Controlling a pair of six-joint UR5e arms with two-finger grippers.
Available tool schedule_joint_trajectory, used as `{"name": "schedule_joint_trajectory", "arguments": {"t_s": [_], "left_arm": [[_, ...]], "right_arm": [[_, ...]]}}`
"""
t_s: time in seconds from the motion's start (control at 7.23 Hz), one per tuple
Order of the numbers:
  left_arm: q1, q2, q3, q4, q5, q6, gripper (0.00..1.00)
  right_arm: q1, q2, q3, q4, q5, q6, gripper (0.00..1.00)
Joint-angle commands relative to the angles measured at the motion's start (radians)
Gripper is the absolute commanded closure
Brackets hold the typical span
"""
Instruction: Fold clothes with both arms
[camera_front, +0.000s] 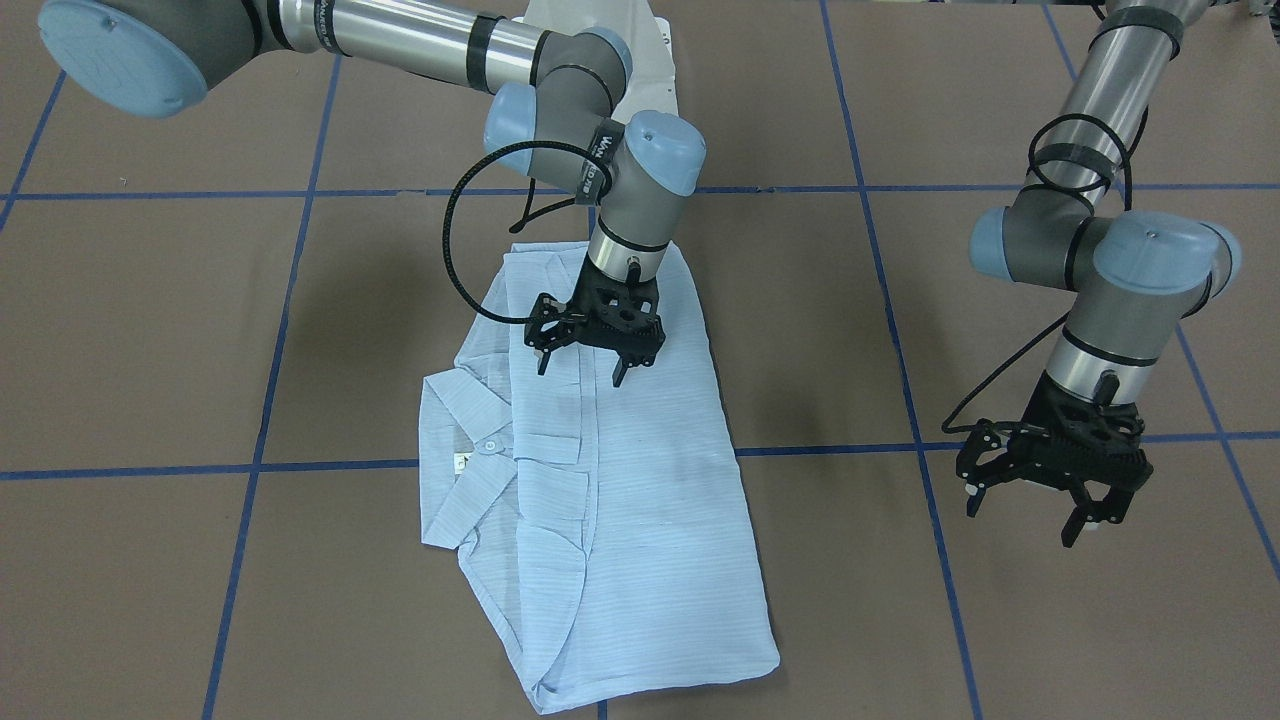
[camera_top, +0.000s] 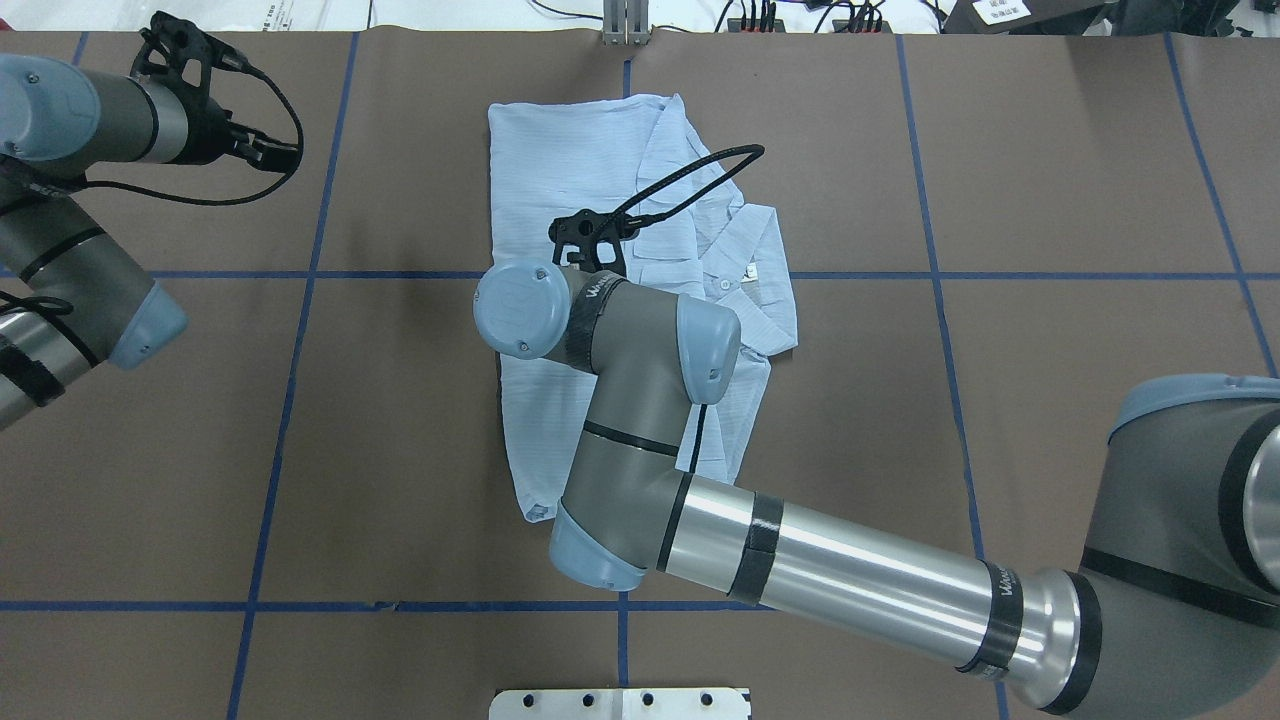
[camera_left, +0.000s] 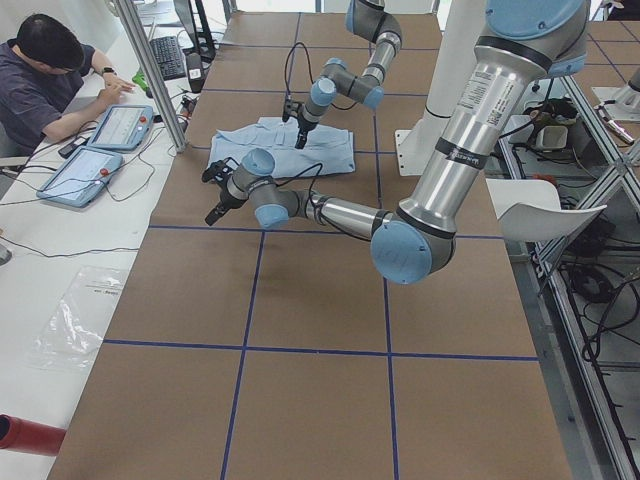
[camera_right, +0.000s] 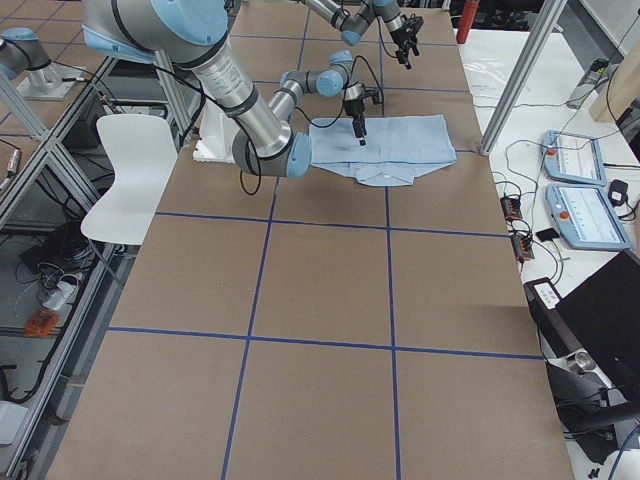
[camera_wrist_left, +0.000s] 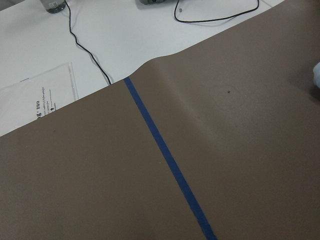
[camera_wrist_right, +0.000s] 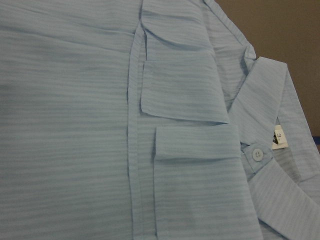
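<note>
— While the shirt (camera_front: 640, 500) lies folded into a long strip on the worktop (camera_front: 200, 350), collar (camera_front: 465, 470) poking out at one side, what are the hands doing?
— Right hand (camera_front: 580, 376) hovers over the strip near the collar, fingers spread, gripping nothing. Left hand (camera_front: 1019, 525) hangs well apart over bare worktop, likewise spread and empty.
— How will it handle?
— Thin, limp and light, I'd judge; layers may slide. Pinch one short end at both corners, through all layers.
</note>
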Motion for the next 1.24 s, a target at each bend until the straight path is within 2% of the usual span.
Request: {"name": "schedule_joint_trajectory", "arguments": {"t_s": [0.0, 1.11], "left_arm": [[0.001, 0.002, -0.001, -0.001, 0.000, 0.000, 0.00], [0.002, 0.007, -0.004, -0.003, -0.002, -0.040, 0.00]], "right_arm": [[-0.005, 0.004, -0.031, -0.007, -0.002, -0.033, 0.00], [-0.003, 0.001, -0.045, -0.044, -0.005, -0.048, 0.00]]}}
